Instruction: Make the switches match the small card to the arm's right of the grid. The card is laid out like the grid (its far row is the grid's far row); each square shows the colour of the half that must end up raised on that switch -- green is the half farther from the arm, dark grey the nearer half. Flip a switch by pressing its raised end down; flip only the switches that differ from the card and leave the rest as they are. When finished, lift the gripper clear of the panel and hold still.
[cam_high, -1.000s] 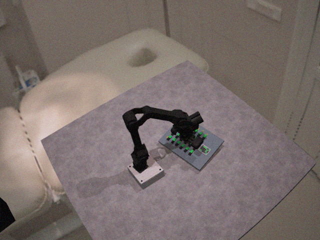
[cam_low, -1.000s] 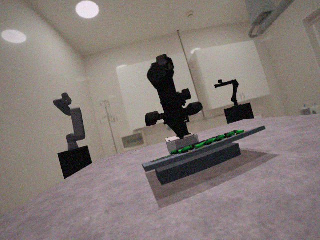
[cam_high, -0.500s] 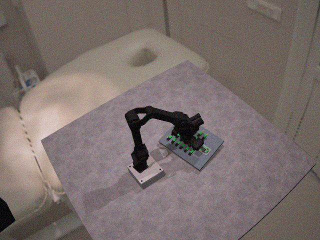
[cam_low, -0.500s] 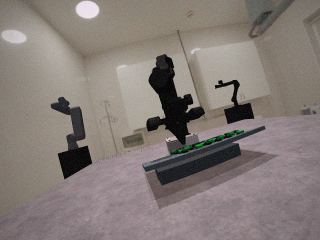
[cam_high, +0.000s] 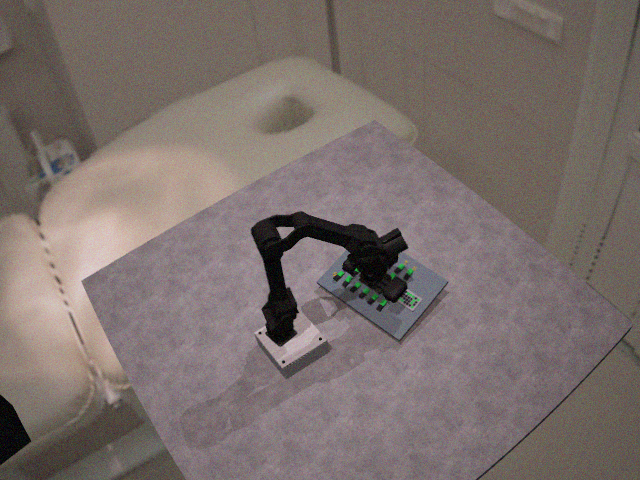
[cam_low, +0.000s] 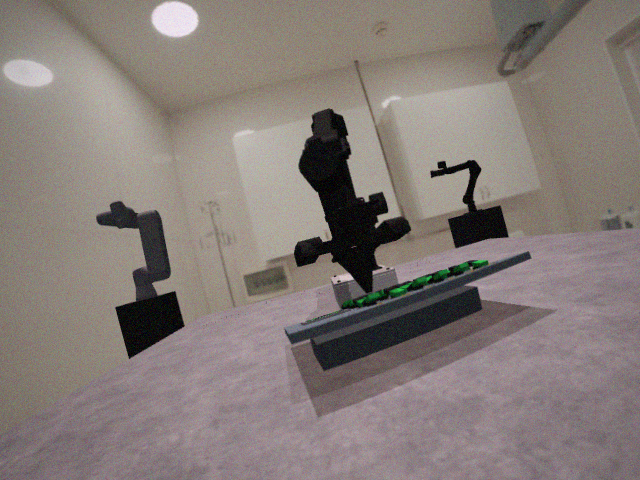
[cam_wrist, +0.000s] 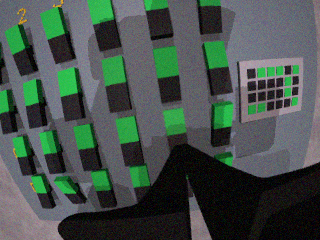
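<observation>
The blue-grey switch panel (cam_high: 430, 283) (cam_low: 361, 316) (cam_wrist: 274, 14) carries a grid of green and dark grey rocker switches (cam_wrist: 160, 10) in four rows, under yellow column numbers. The small card (cam_high: 411, 300) (cam_wrist: 270, 87) lies at the grid's right side and shows green and dark squares. My gripper (cam_high: 391, 294) (cam_low: 368, 287) (cam_wrist: 180, 150) is shut with nothing in it. Its tip hangs just above the near rows at about column 5, right by the third-row switch (cam_wrist: 175, 122). The fingers hide the nearest switch of that column.
The arm's white base (cam_high: 293, 345) stands on the grey table left of the panel. The panel sits on a dark block (cam_low: 398, 330). Two other robot arms (cam_low: 142, 248) (cam_low: 467, 191) stand far behind. A padded bed (cam_high: 170, 155) lies beyond the table's far edge.
</observation>
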